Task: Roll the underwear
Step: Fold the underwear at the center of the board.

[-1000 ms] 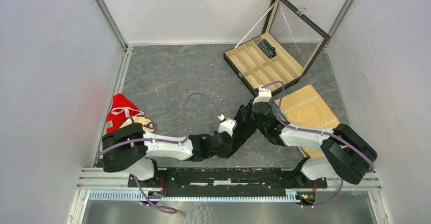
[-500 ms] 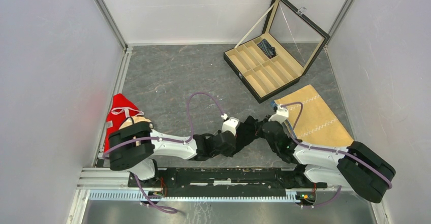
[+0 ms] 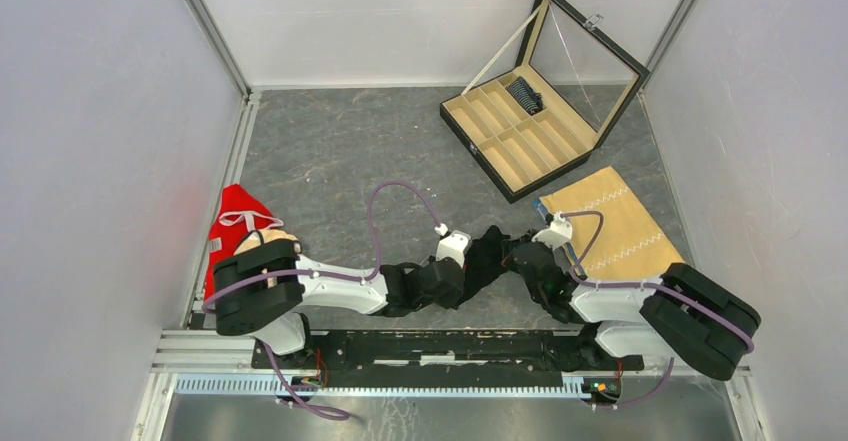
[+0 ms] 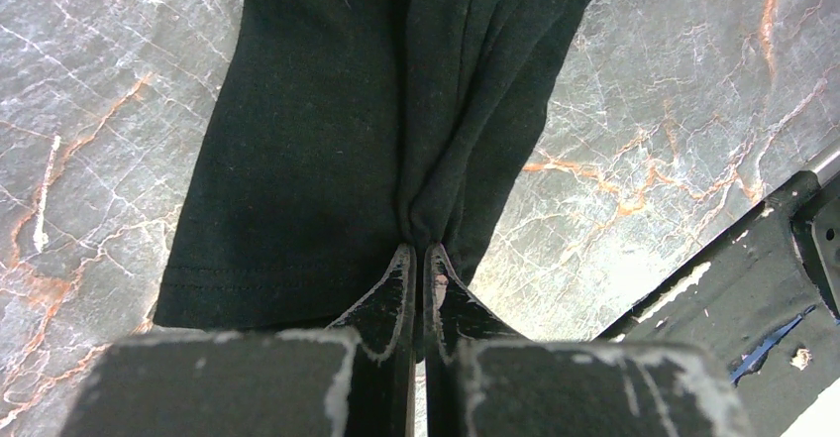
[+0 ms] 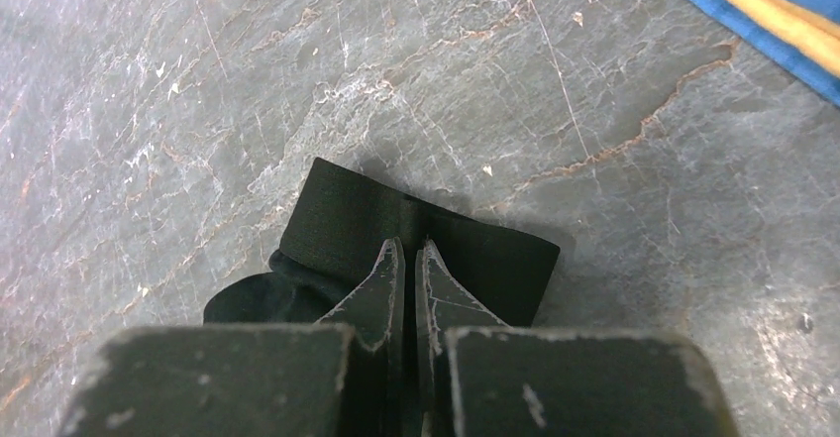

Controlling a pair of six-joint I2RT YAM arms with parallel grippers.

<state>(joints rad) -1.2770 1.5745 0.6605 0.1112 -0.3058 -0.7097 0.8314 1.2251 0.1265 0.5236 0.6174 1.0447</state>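
Between left hand (image 4: 417,249) and right hand (image 5: 409,245), underwear (image 4: 297,140), pinched by both

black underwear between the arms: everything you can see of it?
The black underwear is plain, soft, matte fabric with a stitched hem along one edge. It lies stretched on the grey marbled table between the two arms, not yet rolled. The left gripper, fingers shut, pinches a bunched fold at one end; the right gripper, fingers shut, pinches the flat waistband-like band at the other.
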